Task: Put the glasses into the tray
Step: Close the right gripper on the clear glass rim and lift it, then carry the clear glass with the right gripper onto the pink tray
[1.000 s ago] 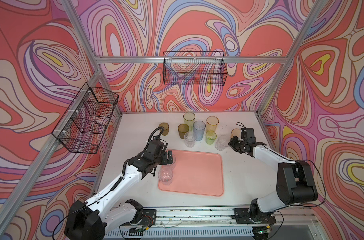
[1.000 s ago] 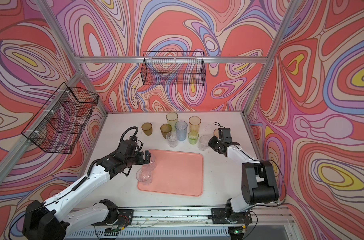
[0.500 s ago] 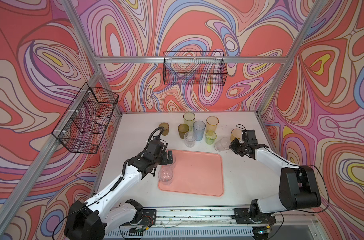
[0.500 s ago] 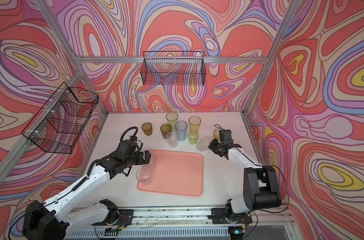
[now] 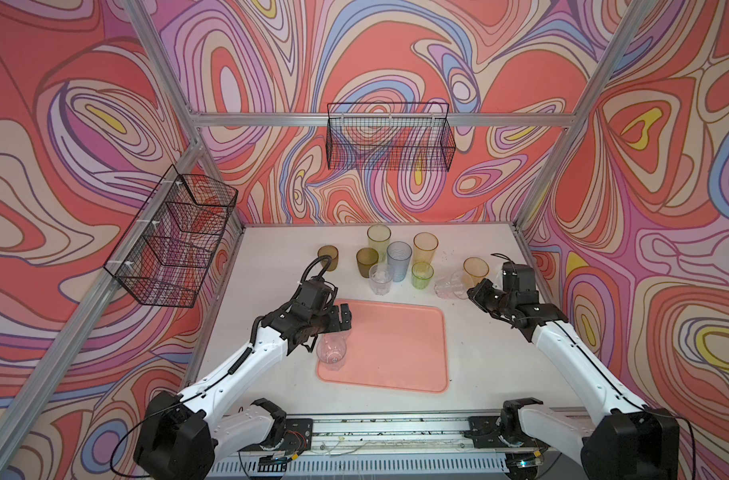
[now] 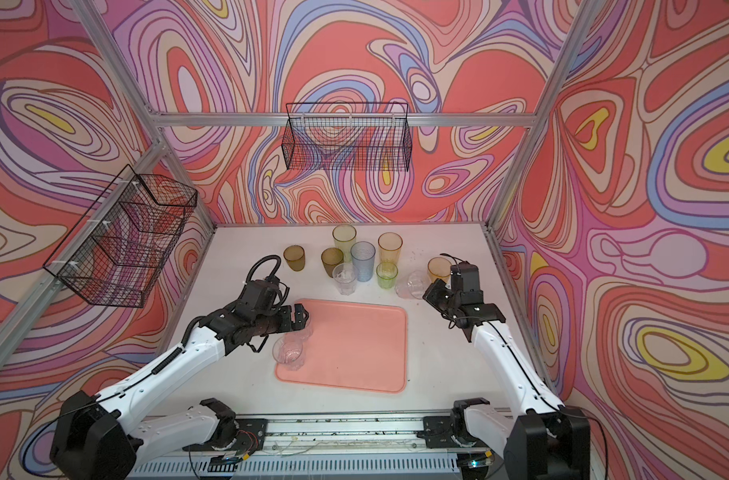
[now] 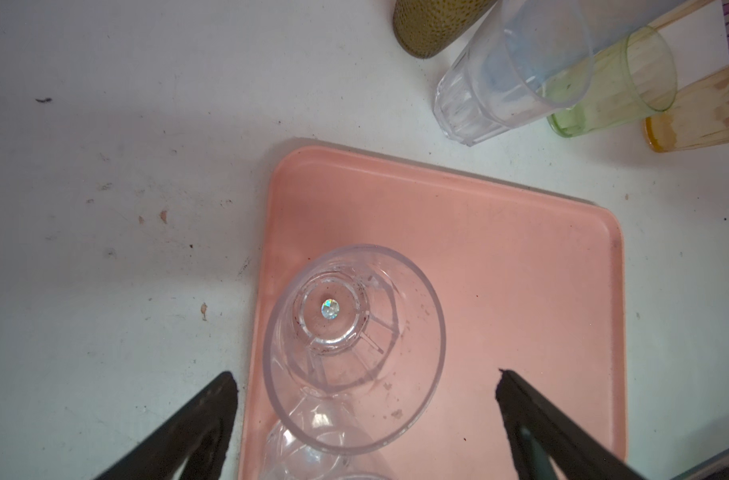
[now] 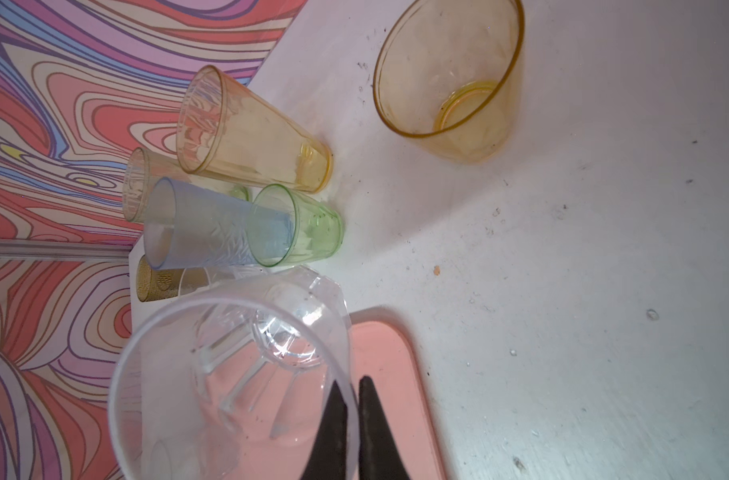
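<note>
The salmon-pink tray lies in the middle of the table. Two clear glasses stand at its left edge, one in front and one under my left gripper. That gripper is open, with a finger on each side of the glass and touching neither side. My right gripper is shut on the rim of a tilted clear glass, right of the tray's far corner. An amber glass stands just behind it.
Behind the tray stand two brown glasses, tall yellow, blue-grey and orange glasses, a green glass and a clear one. Black wire baskets hang on the back and left walls.
The right arm's elbow has swung outward and lower, while its gripper has risen and the clear glass has tilted further. The left arm has moved slightly.
</note>
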